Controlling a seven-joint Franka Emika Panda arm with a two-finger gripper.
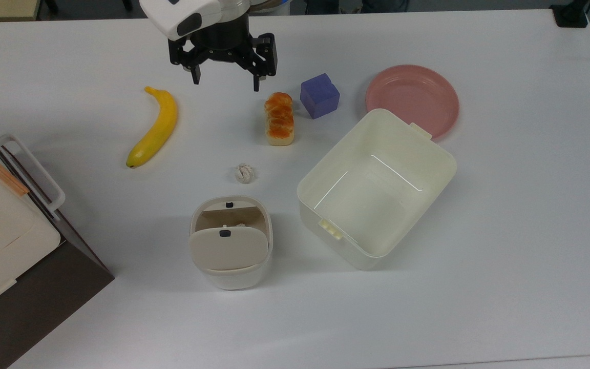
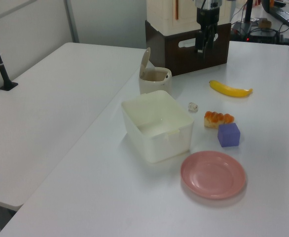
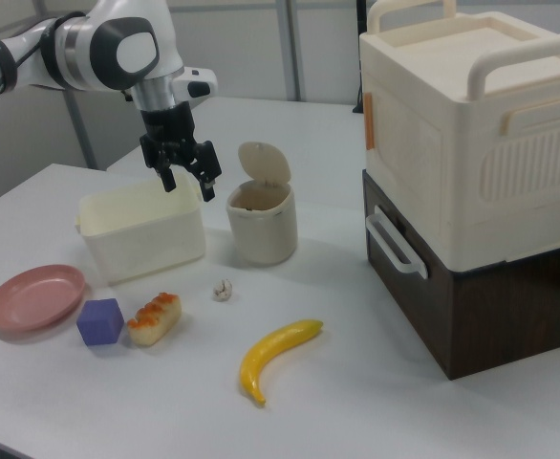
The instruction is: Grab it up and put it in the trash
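Well apart from the spread gripper, the paper ball lies.

A white table holds a small paper ball between a lidded bin, a cream tub and a bread loaf; the gripper hangs above

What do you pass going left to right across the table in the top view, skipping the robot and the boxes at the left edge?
banana → trash bin → paper ball → bread → purple block → big tub → pink plate
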